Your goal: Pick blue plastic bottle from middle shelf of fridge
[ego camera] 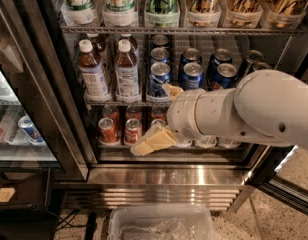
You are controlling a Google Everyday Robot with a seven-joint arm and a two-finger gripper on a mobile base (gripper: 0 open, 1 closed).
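Note:
The fridge (164, 176) stands open, with wire shelves and a steel slatted base. My gripper (151, 120) hangs in front of the lower shelves, at the end of the white arm (254, 109) that comes in from the right. Its cream fingers (153, 141) are spread; one points down-left before the red cans (108, 130), the other shows by the blue cans (191, 74). It holds nothing. The clear plastic bottles are mostly hidden behind the arm; only clear bottle bases (206, 142) show under the arm on the lowest shelf.
Brown-liquid bottles (91, 73) with white caps stand left of the blue cans. Tall bottles (161, 1) fill the shelf above. A clear plastic bin (161, 224) sits on the floor in front. A second cooler (19, 129) is on the left.

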